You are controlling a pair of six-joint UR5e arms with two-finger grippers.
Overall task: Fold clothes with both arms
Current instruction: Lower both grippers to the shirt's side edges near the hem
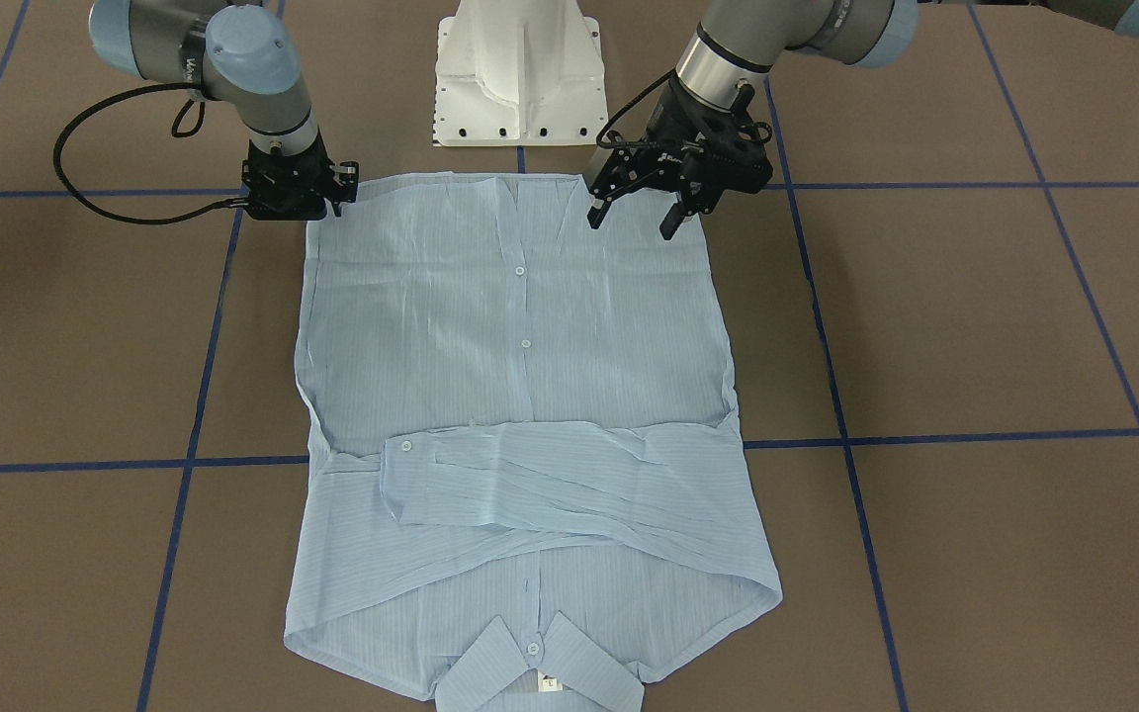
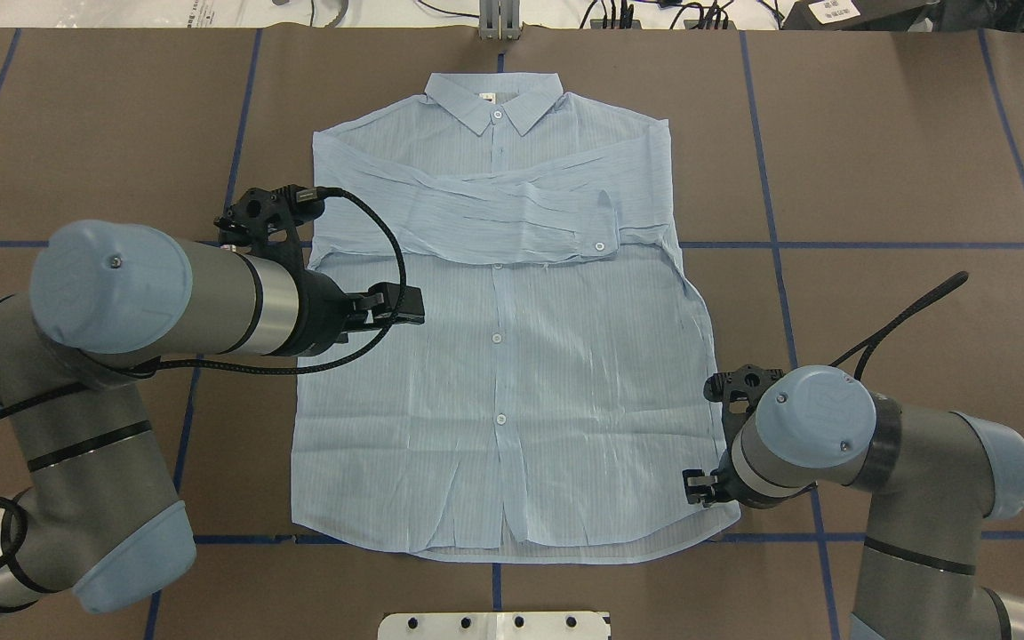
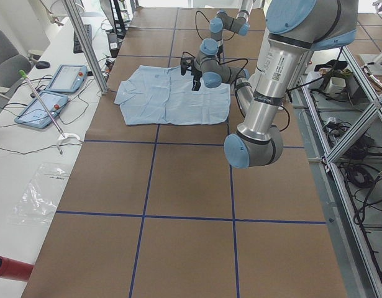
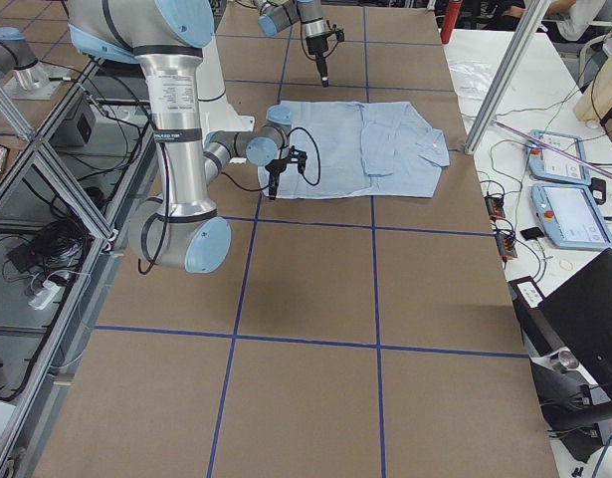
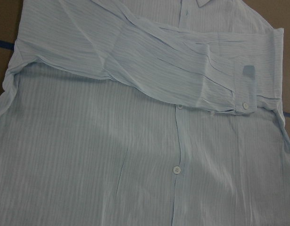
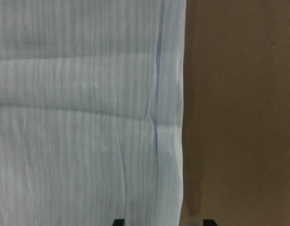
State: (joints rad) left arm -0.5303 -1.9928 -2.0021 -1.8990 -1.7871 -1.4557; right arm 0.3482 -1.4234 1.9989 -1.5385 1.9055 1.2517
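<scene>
Pale-blue, fine-striped shirt [image 1: 520,326] flat on the brown table [image 1: 975,316], front up and buttoned. Collar [image 2: 492,102] at the end far from the base [image 1: 520,74], hem near it. Both sleeves folded across the chest, one over the other, the upper cuff [image 2: 603,233] with its white button showing. Creased over the lower half.

Left gripper [image 1: 632,222] raised above the hem, on the robot's left of the placket. Spread wide, nothing between the fingers. From its wrist camera, mostly shirt: crossed sleeves and placket buttons, seen from well up.

Right gripper [image 1: 293,193] low at the opposite hem corner. Parted too, going by the two dark fingertips [image 6: 117,222] at the bottom of its wrist view: one over the cloth, the other over bare table, the shirt's edge between them. Nothing held. Cannot tell whether touching the fabric.
</scene>
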